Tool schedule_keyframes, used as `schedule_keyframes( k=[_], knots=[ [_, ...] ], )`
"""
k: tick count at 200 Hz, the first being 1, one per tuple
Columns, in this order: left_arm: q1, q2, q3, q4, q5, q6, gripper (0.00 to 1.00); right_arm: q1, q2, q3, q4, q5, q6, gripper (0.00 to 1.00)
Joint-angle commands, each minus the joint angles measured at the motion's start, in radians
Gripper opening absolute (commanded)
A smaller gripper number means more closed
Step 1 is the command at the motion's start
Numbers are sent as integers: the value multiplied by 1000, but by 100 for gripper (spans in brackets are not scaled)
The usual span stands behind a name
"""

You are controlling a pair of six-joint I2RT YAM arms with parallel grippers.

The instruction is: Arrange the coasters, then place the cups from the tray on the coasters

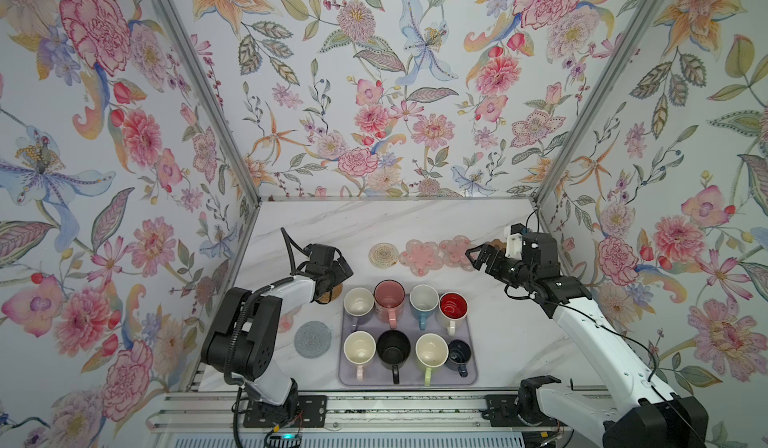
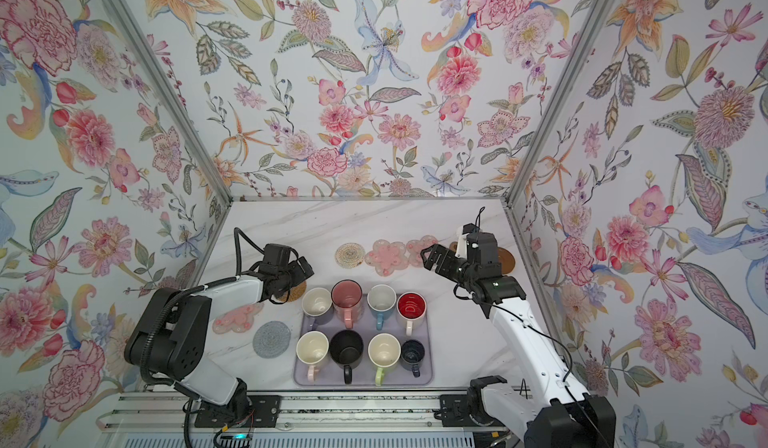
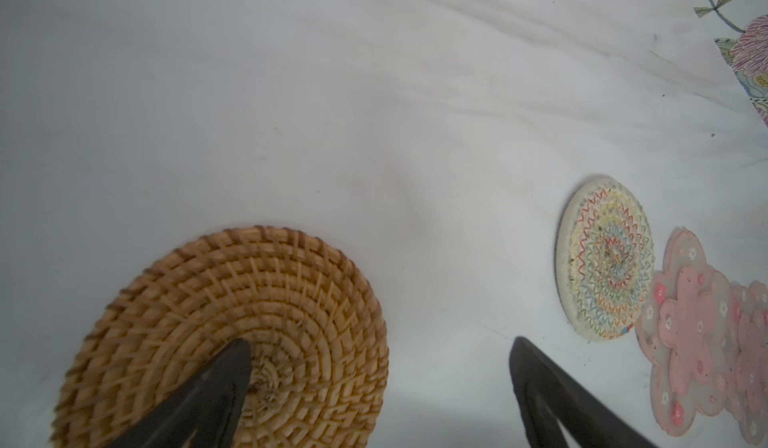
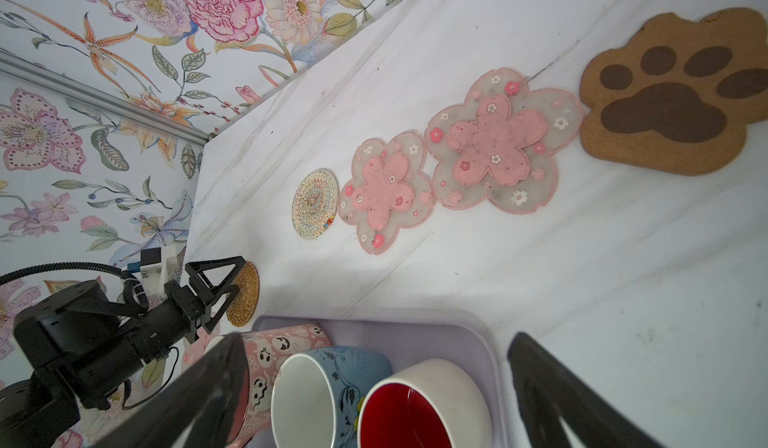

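Several mugs stand on the lavender tray [image 1: 471,369], among them a pink one [image 1: 389,296], a blue one [image 4: 332,379] and a red-inside one [image 1: 453,305]. Along the back lie the beige woven coaster [image 1: 383,255], two pink flowers [image 1: 419,258] [image 1: 455,250], the brown paw [image 4: 669,105] and a brown disc [image 2: 508,259]. My left gripper [image 3: 380,354] is open over the rattan coaster [image 3: 232,334], one finger above its centre. My right gripper [image 4: 376,342] hangs open, nothing between its fingers, above the tray's far right corner.
A grey knitted coaster [image 1: 313,339] lies left of the tray, and a third pink flower [image 2: 237,319] sits beside it, partly under my left arm. Floral walls close in the marble table [image 1: 374,221] on three sides. A metal rail [image 1: 395,412] runs along the front.
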Motion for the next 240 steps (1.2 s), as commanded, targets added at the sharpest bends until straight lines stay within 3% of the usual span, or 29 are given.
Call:
schedule_keyframes(
  k=[1,138,240],
  knots=[
    [12,70,29,-39,37,24,99,4,-13,36,-47,19,-5,99],
    [13,265,201,39,187,46,99,-2,-33,138,-166,115,-1,99],
    [-27,317,299,1,206,51,99,-4,-40,137,-167,113,-1,99]
  ],
)
